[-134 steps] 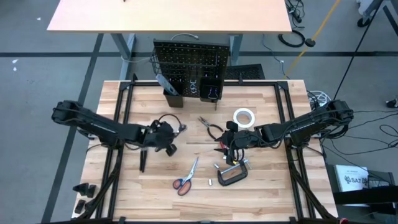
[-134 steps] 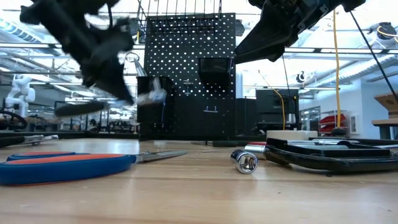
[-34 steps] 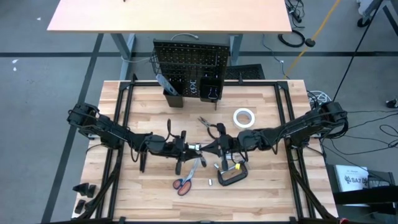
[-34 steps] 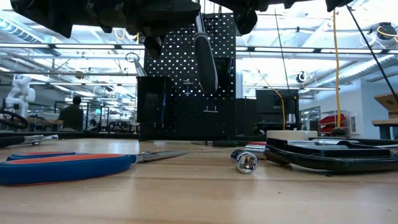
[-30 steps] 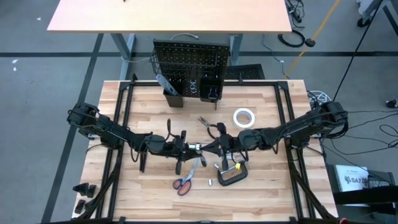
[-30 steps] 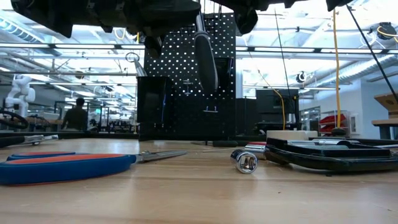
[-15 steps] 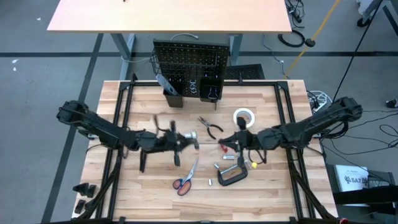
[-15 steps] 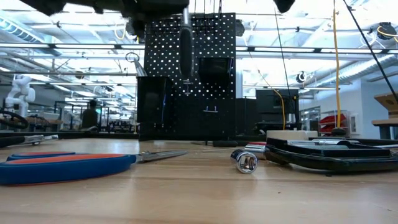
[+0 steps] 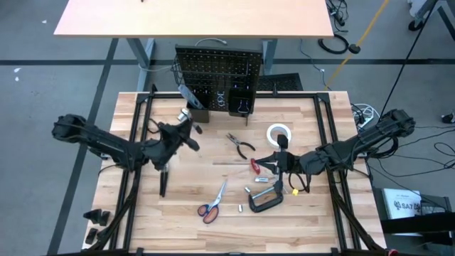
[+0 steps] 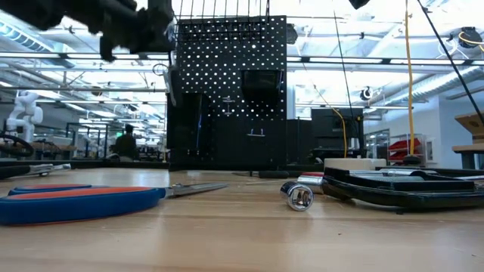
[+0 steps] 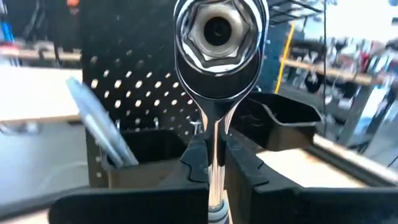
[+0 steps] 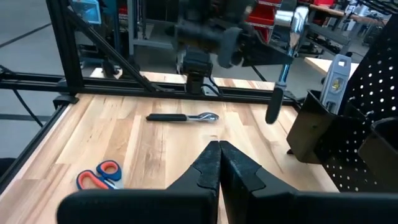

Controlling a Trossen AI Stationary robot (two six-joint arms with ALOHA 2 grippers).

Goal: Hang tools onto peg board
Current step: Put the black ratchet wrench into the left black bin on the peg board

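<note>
My left gripper (image 9: 185,129) is up over the table's far left, near the peg board (image 9: 219,75), shut on the silver ratchet (image 11: 217,37). The ratchet's dark handle (image 12: 273,107) points down. My right gripper (image 9: 269,165) hovers shut with nothing in it at the table's middle right, beside the red screwdriver (image 9: 254,166). The pliers (image 9: 242,146), white tape roll (image 9: 279,134), scissors (image 9: 212,203) and C-clamp (image 9: 266,200) lie flat on the table. A small spirit level sticks out of a bin at the board's foot. My left gripper pinches the ratchet's silver shaft (image 11: 215,127) just below the head, between its two fingers. The fingers come in about level and lie across the shaft. The ratchet stands nearly upright, head up and handle hanging below, lifted clear of the table.
A dark-handled tool (image 9: 163,183) lies on the table under the left arm. Small sockets (image 9: 260,189) sit near the C-clamp. Black bins (image 9: 240,105) line the board's lower edge. A black frame (image 9: 138,121) runs round the tabletop.
My left gripper has carried the ratchet from the table's middle up and toward the far left, toward the peg board, turning so that the ratchet now stands head up. My right gripper has drawn back toward the table's right edge and risen a little.
</note>
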